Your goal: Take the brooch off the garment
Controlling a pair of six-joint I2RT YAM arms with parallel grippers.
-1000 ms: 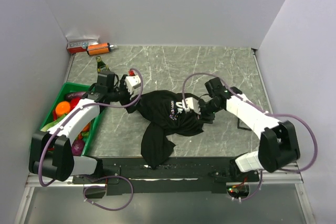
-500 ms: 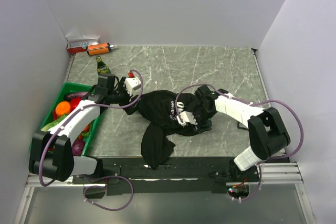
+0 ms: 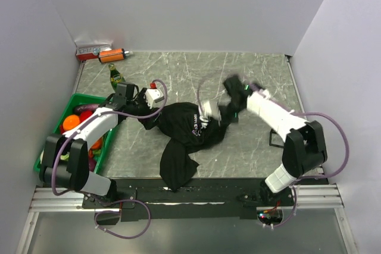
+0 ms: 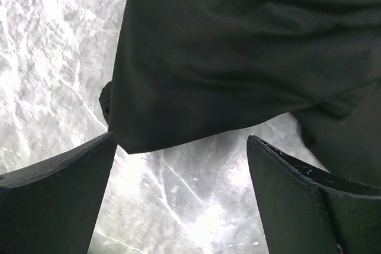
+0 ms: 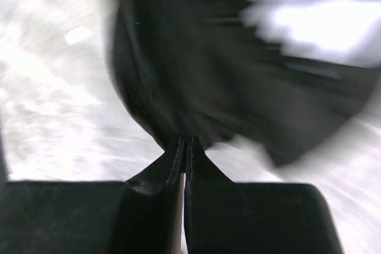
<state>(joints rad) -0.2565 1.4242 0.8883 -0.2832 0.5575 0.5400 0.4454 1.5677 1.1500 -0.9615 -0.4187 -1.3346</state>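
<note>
The garment point(image 3: 186, 128) is a black T-shirt with white lettering, lying crumpled in the middle of the table. No brooch shows in any view. My right gripper point(image 3: 225, 113) is at the shirt's right edge, blurred by motion. In the right wrist view its jaws are shut point(image 5: 186, 141) with black cloth point(image 5: 238, 87) pinched at the tips. My left gripper point(image 3: 146, 114) is at the shirt's left edge. In the left wrist view it stands wide open point(image 4: 181, 147) over bare table, with a fold of the shirt point(image 4: 238, 57) just beyond its fingertips and not touching them.
A green bin point(image 3: 66, 106) of toy fruit stands at the left beside the left arm. A green bottle point(image 3: 115, 76), an orange object point(image 3: 112, 55) and a red and white box point(image 3: 92, 50) lie at the back left. A small black bracket point(image 3: 275, 141) sits right of the shirt.
My right gripper has shut on the shirt's right edge, and its arm has swung back and up, dragging the cloth. The left gripper has edged slightly lower, still open.
</note>
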